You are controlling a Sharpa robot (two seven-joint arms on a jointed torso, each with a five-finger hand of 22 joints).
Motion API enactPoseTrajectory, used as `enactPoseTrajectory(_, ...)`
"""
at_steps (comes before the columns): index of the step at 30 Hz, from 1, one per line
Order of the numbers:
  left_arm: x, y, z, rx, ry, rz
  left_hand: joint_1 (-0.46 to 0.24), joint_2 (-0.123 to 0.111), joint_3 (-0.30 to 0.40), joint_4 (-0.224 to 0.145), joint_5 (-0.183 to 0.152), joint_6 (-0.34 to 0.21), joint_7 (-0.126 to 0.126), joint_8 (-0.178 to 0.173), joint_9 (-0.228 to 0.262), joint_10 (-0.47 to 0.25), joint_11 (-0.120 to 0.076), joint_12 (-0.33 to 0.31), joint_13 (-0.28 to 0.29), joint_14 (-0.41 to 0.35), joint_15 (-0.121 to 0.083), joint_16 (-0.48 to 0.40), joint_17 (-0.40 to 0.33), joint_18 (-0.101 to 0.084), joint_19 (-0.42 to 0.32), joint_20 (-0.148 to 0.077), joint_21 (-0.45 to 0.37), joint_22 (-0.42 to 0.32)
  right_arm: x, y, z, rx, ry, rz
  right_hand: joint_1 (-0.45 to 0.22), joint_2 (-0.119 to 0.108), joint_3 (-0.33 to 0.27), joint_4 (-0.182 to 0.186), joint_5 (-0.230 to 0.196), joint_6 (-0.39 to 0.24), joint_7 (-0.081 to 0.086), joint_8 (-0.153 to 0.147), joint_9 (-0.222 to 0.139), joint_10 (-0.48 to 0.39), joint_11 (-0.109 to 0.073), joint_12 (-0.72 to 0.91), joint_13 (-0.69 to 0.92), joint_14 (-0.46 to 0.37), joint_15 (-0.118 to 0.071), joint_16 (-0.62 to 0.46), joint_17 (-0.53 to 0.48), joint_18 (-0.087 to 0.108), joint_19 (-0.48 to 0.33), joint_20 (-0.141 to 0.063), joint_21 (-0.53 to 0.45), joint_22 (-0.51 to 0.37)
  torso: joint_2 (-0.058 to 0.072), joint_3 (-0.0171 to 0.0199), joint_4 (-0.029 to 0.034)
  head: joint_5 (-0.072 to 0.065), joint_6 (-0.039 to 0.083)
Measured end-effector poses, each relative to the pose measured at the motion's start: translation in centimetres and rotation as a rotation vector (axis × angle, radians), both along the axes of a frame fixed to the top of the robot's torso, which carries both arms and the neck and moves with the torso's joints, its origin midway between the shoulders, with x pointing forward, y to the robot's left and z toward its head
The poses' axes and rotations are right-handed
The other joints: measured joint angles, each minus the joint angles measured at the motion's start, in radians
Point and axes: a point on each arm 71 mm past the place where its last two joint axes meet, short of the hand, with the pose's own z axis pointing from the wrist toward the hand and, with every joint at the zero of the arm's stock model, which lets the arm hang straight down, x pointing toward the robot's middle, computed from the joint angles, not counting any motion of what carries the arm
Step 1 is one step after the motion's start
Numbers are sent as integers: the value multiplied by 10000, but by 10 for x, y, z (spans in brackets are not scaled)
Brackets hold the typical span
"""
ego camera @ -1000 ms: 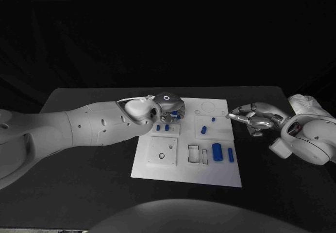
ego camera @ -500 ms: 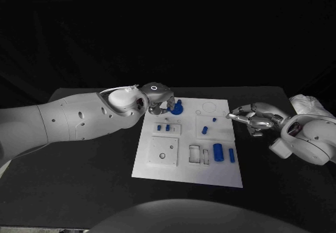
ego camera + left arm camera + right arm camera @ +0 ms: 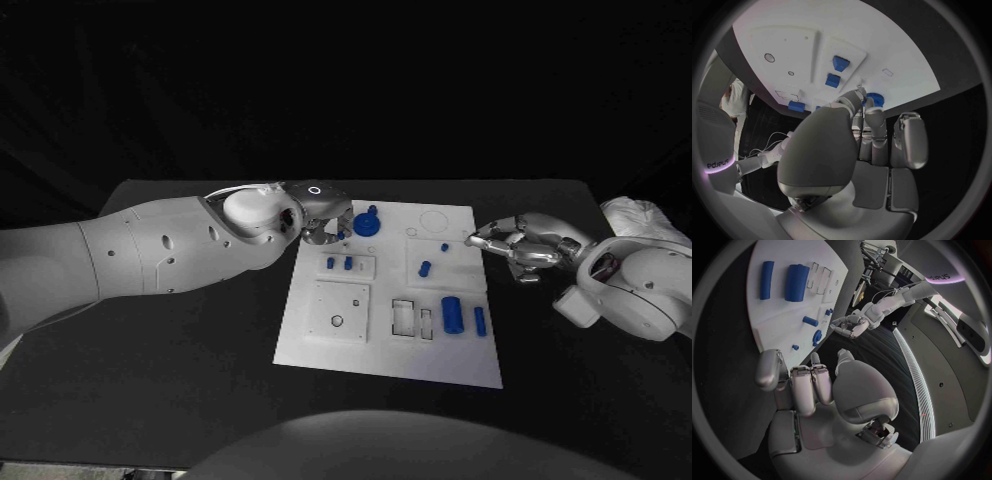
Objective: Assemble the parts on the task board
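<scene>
The white task board (image 3: 335,345) lies in the middle of the black table. My left hand (image 3: 320,222) is at the board's far left corner and a round blue part (image 3: 366,223) sits on the board beside its fingertips; the left wrist view shows this round blue part (image 3: 874,99) just beyond the fingers. Two small blue parts (image 3: 339,263) stand in a plate just in front of it. A short blue part (image 3: 423,268), a thick blue cylinder (image 3: 450,313) and a slim blue rod (image 3: 479,320) lie further right. My right hand (image 3: 519,246) hovers off the board's right edge, holding nothing.
A tiny blue piece (image 3: 444,246) sits near the board's right side, close to the right hand. Rectangular slots (image 3: 411,318) and a square plate with a hole (image 3: 336,312) take up the board's near half. Bare black table (image 3: 188,350) surrounds the board.
My left hand has drawn back a little at the board's far left corner, and the round blue part still sits on the board by its fingertips. The right hand has stayed put.
</scene>
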Motion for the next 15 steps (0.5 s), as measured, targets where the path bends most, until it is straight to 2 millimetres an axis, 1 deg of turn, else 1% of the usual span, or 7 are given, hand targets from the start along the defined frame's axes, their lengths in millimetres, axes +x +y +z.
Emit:
enactPoseTrajectory(8, 1, -1, -4, 19, 64, 65, 0, 0, 0, 0, -7, 0, -1, 0, -20, -1, 1, -24, 0, -37, 37, 0, -27, 0, 0, 0, 0, 0, 0, 0, 0, -5, 15, -4, 0, 0, 0, 0, 0, 0, 0, 0, 0, -1, 1, -35, 0, 0, 0, 0, -1, -1, 0, 0, -24, -1, 1, 2, -9, 41, 0)
enactPoseTrajectory(15, 1, -2, -7, 17, 97, 84, 0, -1, 0, 0, -7, -37, 36, -41, -31, -1, 1, -24, -11, -73, 2, -59, -117, -1, 0, 0, -57, 0, 0, 0, -1, -6, 19, 1, -1, 0, 0, 0, 0, 0, 0, 0, 0, -1, 2, -35, 0, 0, 0, 0, -2, -1, 0, 0, -24, -2, 0, 2, -32, 42, 0)
